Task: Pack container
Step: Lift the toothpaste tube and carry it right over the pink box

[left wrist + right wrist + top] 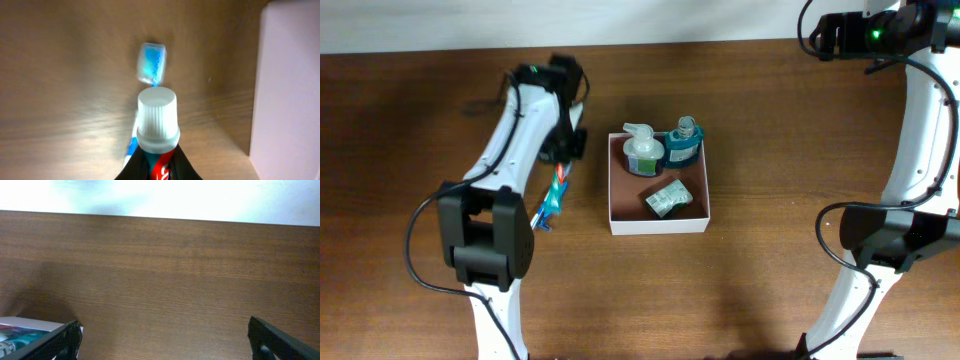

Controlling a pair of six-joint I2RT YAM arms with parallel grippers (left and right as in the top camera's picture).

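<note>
The container [658, 226] is a shallow white-walled box with a reddish-brown floor at the table's middle. It holds a white pump bottle [642, 150], a blue bottle [684, 143] and a small packet [668, 198]. My left gripper [563, 160] is just left of the box, shut on a teal-and-red toothpaste tube [560, 182]. The left wrist view shows the tube's white cap [157, 120] sticking out past the fingers [157, 162], with the box wall [290, 95] to the right. My right gripper [165, 342] is wide open and empty at the far right [832, 35].
A blue toothbrush [546, 211] lies on the table under the tube; its capped head [150, 62] shows beyond the cap. A corner of the box [22, 327] shows at the lower left of the right wrist view. The table's far edge meets a white wall.
</note>
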